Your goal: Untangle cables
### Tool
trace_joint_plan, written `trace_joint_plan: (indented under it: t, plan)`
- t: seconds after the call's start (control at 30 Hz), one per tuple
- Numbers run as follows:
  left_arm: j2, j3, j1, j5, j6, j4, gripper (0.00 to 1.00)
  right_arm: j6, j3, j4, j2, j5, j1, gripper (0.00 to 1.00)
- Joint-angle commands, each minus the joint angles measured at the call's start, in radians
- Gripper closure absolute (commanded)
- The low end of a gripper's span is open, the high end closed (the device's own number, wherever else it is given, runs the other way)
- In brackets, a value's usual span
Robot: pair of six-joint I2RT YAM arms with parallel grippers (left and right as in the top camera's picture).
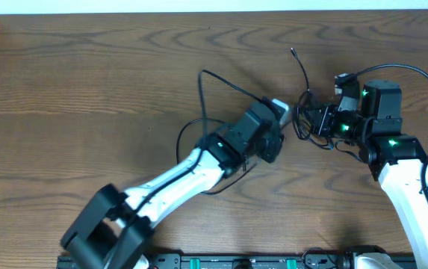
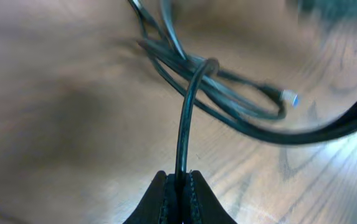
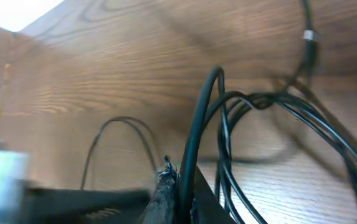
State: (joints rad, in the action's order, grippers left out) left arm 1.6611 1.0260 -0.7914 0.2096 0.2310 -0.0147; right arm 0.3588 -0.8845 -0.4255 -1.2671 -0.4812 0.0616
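Note:
Thin black cables [image 1: 303, 112] hang tangled above the wooden table between my two grippers, with loops trailing left [image 1: 202, 97] and a loose end up at the back [image 1: 294, 52]. My left gripper [image 2: 179, 180] is shut on one black cable strand [image 2: 184, 124] that runs up into the knot [image 2: 206, 65]. A small silvery plug end [image 2: 288, 97] is beside the knot. My right gripper [image 3: 181, 180] is shut on another black cable strand [image 3: 197, 118] that arches up beside several looping strands [image 3: 278, 102]. In the overhead view the left gripper [image 1: 273, 138] and right gripper [image 1: 314, 119] sit close together.
The wooden table [image 1: 87, 75] stretches to the left and back. A thicker black arm wire [image 1: 423, 78] arcs over the right arm. The arm bases and a black rail [image 1: 236, 261] line the front edge.

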Motion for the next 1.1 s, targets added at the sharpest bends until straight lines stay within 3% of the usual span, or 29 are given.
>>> trace_joint_plan:
  t: [0.0, 0.4, 0.7, 1.07]
  plan:
    - [-0.121, 0.007, 0.061, -0.075, -0.009, 0.001, 0.93, -0.001, -0.016, -0.027, 0.008, 0.131, 0.004, 0.99]
    - [-0.401, 0.007, 0.301, -0.081, -0.009, -0.056, 0.92, 0.069, -0.016, -0.173, -0.031, 0.579, 0.003, 0.99]
    - [-0.516, 0.007, 0.437, -0.098, -0.009, -0.234, 0.92, 0.089, -0.016, -0.176, -0.108, 0.588, 0.004, 0.99]
    - [-0.444, 0.007, 0.437, -0.087, 0.046, -0.362, 0.92, 0.09, -0.016, -0.174, -0.108, 0.53, 0.004, 0.99]
